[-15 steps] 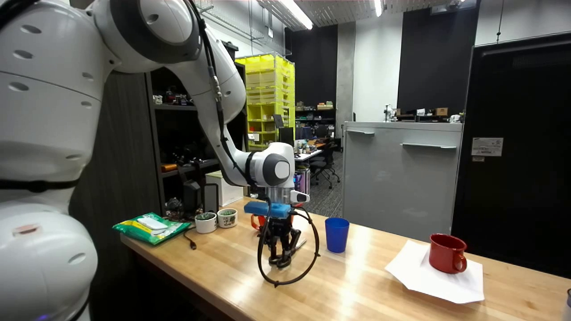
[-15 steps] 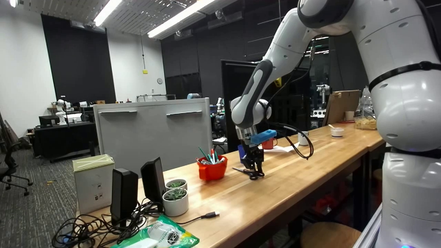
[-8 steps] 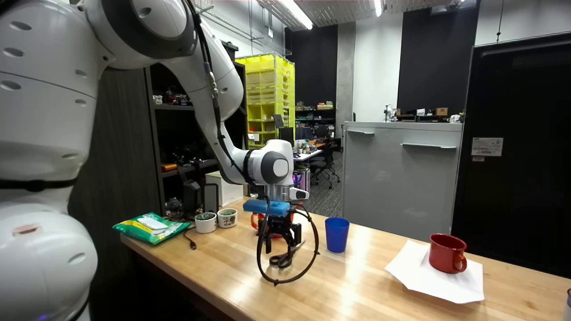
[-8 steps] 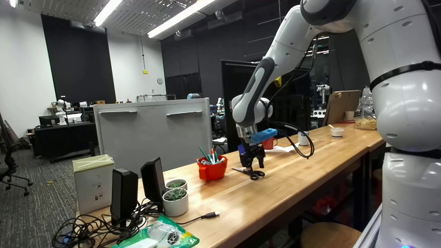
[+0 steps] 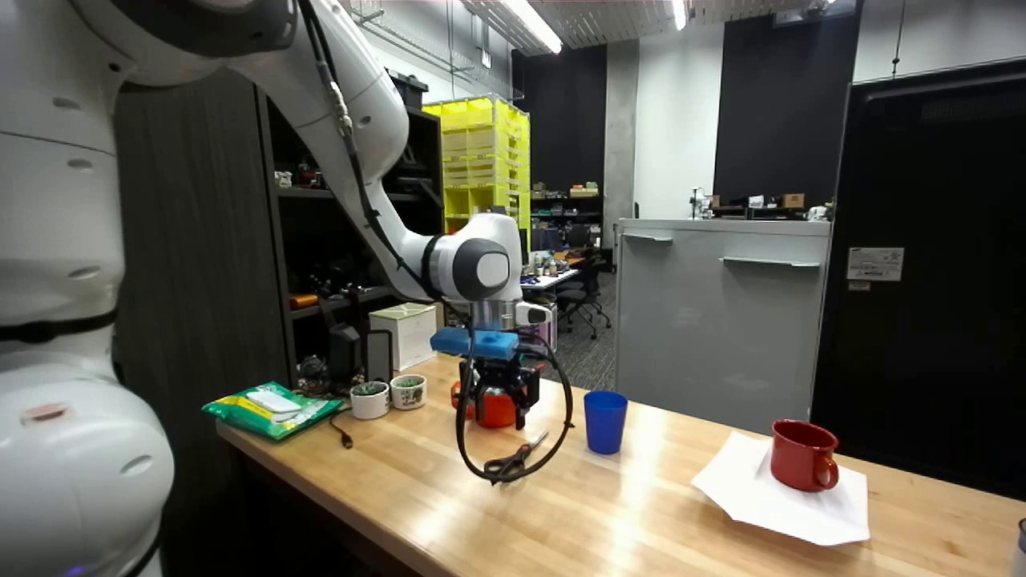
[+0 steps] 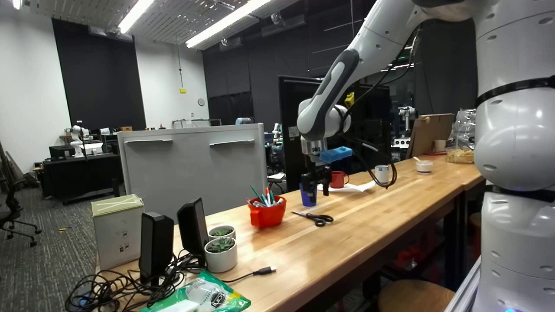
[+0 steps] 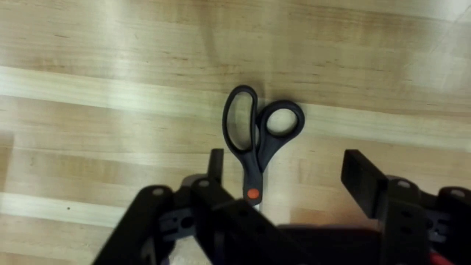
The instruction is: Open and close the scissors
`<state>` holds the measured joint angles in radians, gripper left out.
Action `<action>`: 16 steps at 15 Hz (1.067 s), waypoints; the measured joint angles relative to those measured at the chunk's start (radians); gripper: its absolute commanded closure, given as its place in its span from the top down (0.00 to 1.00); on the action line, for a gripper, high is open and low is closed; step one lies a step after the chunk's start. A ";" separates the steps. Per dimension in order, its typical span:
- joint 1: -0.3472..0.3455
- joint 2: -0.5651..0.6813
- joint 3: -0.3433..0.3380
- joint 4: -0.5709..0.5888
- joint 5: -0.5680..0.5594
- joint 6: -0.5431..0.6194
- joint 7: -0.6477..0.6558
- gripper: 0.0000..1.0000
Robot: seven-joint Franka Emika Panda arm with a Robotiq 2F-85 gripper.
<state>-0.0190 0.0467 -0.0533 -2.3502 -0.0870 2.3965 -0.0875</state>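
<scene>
Currently, the scissors (image 7: 253, 165) lie on the table (image 5: 681, 529), loops side by side. The jaws hang above, spread wide and apart from them. In an exterior view the blades point toward the far side, a blue cup (image 5: 605, 423) stands to the right and a red container (image 5: 495, 410) beyond; farther right, a red mug (image 5: 801, 463) rests on white paper (image 5: 737, 485); two potted plants (image 5: 369, 405) stand at left.

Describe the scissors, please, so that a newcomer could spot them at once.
On the wooden table, find the red pen pot and the blue cup. The scissors rest close to both. Unlike those upright containers, they lie flat, with two black loop handles, one long, one round, and an orange dot.
</scene>
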 measured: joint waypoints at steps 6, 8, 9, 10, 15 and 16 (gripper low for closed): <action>0.003 -0.217 0.001 -0.106 0.051 -0.014 -0.117 1.00; 0.006 -0.280 0.001 -0.122 0.051 -0.069 -0.136 1.00; 0.008 -0.307 0.001 -0.125 0.051 -0.101 -0.143 1.00; 0.009 -0.330 0.001 -0.125 0.051 -0.130 -0.147 1.00; 0.013 -0.452 0.002 -0.116 0.040 -0.289 -0.162 1.00; 0.013 -0.469 0.003 -0.116 0.038 -0.302 -0.162 1.00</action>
